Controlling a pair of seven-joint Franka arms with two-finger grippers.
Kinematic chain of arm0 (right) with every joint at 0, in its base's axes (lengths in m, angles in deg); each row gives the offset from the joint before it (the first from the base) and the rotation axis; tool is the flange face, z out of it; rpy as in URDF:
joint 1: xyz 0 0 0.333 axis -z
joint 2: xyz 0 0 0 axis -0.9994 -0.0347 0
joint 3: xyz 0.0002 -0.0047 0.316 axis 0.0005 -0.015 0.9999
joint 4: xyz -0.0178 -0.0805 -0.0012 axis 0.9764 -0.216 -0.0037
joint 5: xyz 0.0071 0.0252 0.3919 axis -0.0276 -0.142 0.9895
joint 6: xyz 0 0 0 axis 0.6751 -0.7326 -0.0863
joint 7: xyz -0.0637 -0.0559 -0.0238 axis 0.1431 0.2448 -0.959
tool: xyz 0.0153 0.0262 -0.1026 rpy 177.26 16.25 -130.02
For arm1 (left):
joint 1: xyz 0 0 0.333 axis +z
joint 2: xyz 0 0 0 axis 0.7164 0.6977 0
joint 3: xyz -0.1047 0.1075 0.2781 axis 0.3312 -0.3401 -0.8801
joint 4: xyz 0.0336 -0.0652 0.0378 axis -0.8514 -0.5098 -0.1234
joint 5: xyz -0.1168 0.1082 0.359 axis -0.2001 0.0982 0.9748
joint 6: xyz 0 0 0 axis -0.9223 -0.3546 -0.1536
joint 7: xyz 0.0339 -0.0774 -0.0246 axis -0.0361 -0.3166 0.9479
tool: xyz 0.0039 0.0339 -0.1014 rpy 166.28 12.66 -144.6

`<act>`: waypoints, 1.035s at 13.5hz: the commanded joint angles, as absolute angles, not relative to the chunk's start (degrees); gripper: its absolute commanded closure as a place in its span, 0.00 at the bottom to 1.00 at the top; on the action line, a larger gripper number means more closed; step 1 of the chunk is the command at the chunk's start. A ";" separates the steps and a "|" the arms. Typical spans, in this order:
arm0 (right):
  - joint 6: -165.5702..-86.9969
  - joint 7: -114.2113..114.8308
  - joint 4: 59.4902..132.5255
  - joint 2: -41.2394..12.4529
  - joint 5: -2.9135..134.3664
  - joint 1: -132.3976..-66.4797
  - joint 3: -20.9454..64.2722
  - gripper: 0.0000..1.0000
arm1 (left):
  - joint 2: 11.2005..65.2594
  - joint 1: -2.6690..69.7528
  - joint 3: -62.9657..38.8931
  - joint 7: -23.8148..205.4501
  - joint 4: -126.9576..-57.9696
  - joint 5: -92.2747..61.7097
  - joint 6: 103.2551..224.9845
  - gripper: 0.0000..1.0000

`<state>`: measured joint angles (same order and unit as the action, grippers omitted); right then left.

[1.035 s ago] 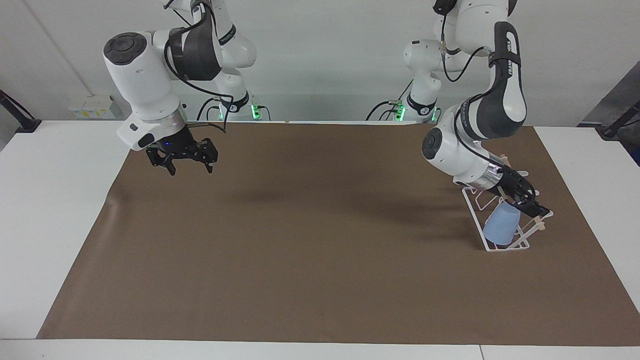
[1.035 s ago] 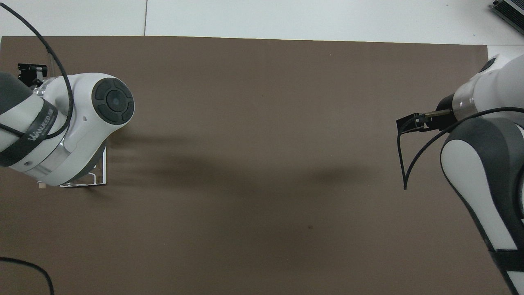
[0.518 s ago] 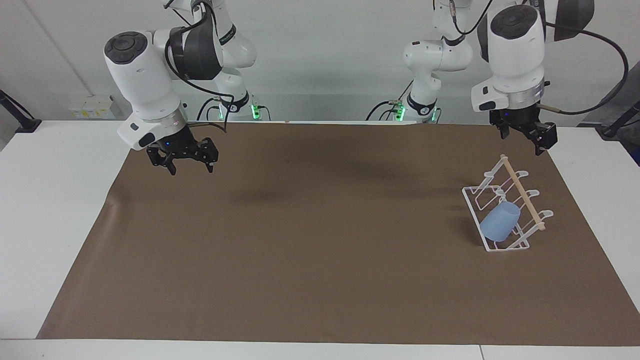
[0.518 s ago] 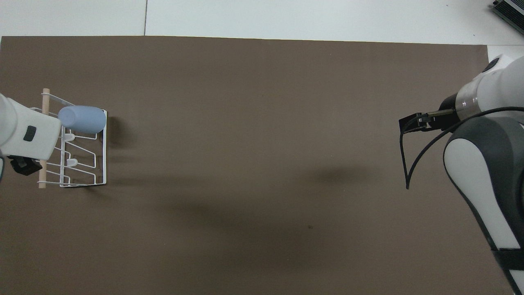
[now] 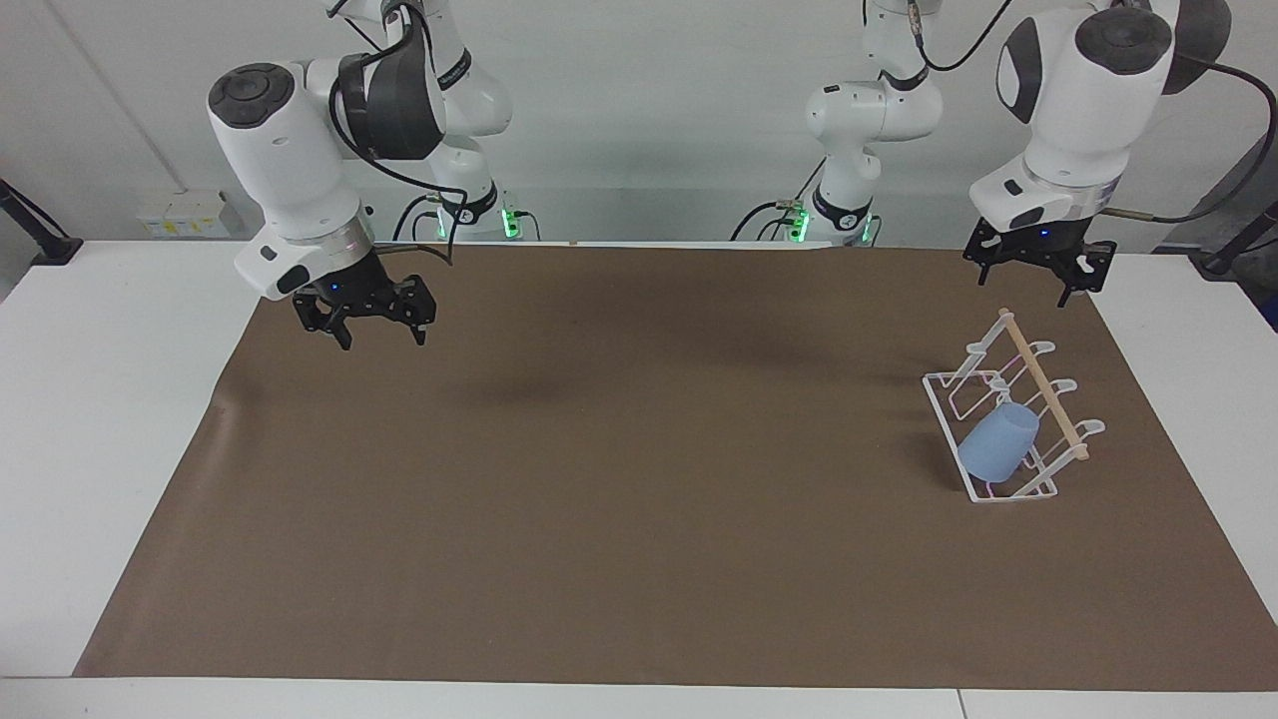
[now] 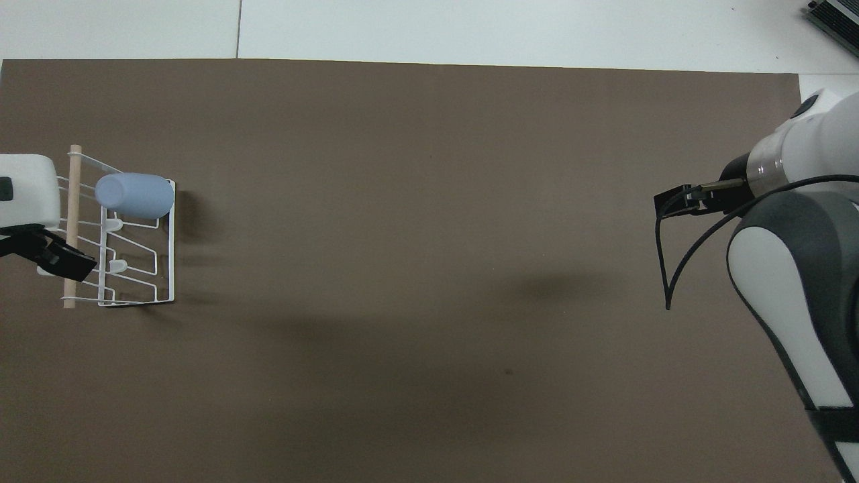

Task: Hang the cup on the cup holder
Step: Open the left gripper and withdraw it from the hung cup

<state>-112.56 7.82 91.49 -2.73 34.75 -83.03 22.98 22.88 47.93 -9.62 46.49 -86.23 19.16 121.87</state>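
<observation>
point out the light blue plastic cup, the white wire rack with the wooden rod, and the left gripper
Light blue plastic cup (image 5: 996,445), facing view, side wall.
White wire rack with wooden rod (image 5: 944,398), facing view, base wire.
Left gripper (image 5: 1030,287), facing view, between its fingertips.

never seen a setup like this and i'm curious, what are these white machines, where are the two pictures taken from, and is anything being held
These are two robot arms bolted at one end of a table, each ending in a two-finger gripper. One picture is taken from across the table, facing the arms. The other is taken from high above the arms' own end, looking down, so the sides appear swapped between them.

A brown mat covers most of the table. On it, toward the left arm's end, stands a white wire cup holder with a wooden rod along its top. A light blue cup hangs tilted on one of its prongs, at the end of the rack farther from the robots.

Nothing is held. The left gripper is up in the air by the rack's nearer end, open and empty. The right gripper hangs open over the mat at its own end, waiting.
</observation>
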 commanded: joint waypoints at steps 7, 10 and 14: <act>-113.18 6.64 92.71 -1.51 34.87 -82.13 23.43 0.00 | 23.33 51.38 -9.62 55.82 -81.12 17.59 119.18 0.00; -113.01 6.64 92.71 -1.51 34.87 -82.21 23.43 0.00 | 25.62 51.12 -9.88 59.28 -76.18 10.75 115.31 0.00; -113.10 6.64 92.71 -1.60 34.87 -82.13 23.43 0.00 | 30.53 49.55 -10.66 64.11 -67.56 8.63 110.64 0.00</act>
<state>-112.54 7.82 91.49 -2.72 34.75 -83.03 22.98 26.56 50.62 -10.03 61.59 -73.39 9.90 114.02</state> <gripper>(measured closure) 0.000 0.000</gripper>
